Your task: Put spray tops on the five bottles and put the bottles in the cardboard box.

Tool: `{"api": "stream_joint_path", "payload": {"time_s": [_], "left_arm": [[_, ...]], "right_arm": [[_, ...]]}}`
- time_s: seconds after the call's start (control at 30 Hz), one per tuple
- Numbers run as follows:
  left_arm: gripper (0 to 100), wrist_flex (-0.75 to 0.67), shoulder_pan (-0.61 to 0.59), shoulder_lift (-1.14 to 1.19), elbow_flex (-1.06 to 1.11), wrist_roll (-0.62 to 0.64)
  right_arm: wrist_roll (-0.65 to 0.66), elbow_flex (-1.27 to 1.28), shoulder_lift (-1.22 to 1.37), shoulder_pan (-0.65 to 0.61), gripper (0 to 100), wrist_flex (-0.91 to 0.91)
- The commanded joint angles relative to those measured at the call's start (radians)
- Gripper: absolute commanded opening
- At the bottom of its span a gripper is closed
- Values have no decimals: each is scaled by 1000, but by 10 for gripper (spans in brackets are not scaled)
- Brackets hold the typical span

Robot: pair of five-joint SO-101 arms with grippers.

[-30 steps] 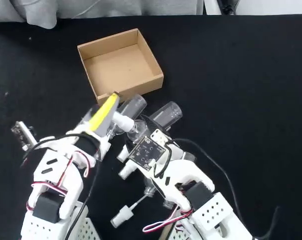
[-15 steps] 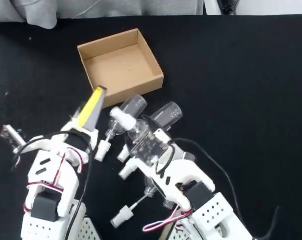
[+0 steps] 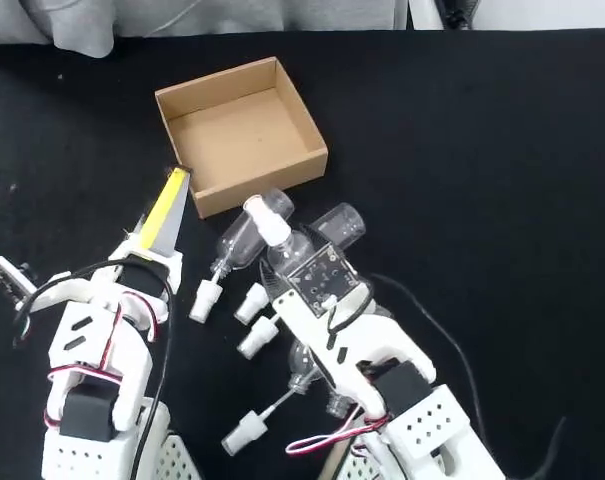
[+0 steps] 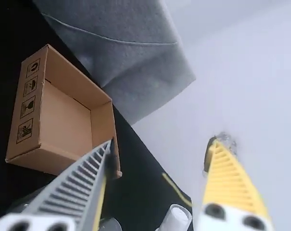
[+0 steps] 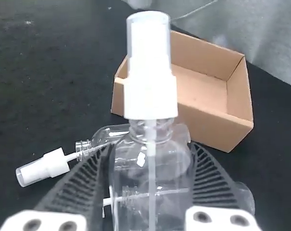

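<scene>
My right gripper (image 3: pixel 285 258) is shut on a clear bottle (image 5: pixel 150 161) that carries a white spray top (image 5: pixel 150 77), also seen as the spray top (image 3: pixel 266 216) pointing toward the cardboard box (image 3: pixel 242 130). My left gripper (image 3: pixel 167 208) stands open to the left of it, holding nothing, its grey and yellow fingers (image 4: pixel 227 178) apart with the box (image 4: pixel 63 120) beyond. Two more clear bottles lie by the held one: one bottle (image 3: pixel 238 238) at its left and another bottle (image 3: pixel 338 224) at its right. A loose spray top (image 5: pixel 42 166) lies at the left bottle's open neck.
Loose white spray tops lie on the black table: one top (image 3: pixel 204 298), a second top (image 3: pixel 252 301), a third top (image 3: pixel 258 337), and another top (image 3: pixel 246 431) near the arm bases. Grey cloth (image 4: pixel 111 43) hangs behind the box. Open table lies to the right.
My left gripper has drawn back to the left. The right gripper has turned the capped bottle toward the box.
</scene>
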Motion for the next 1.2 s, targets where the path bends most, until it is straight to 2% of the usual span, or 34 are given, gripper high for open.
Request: {"api": "stream_joint_path", "payload": {"time_s": [0.0,0.13,0.37,0.47,0.93,1.17], "left_arm": [[289,-23,-8,-9,-24,-29],[289,-23,2,-9,4,-95],[288,-23,30,-6,44,-160],[288,-20,85,-6,48,-199],[288,-15,334,-6,122,-466],[288,-3,384,-8,128,-517]], "right_arm": [[-9,-82,-42,25,152,-26],[-9,-64,-165,23,152,0],[-8,-24,-484,6,152,186],[-5,-10,-461,-37,152,213],[-3,31,-456,-38,152,218],[-2,51,-456,-37,152,219]]}}
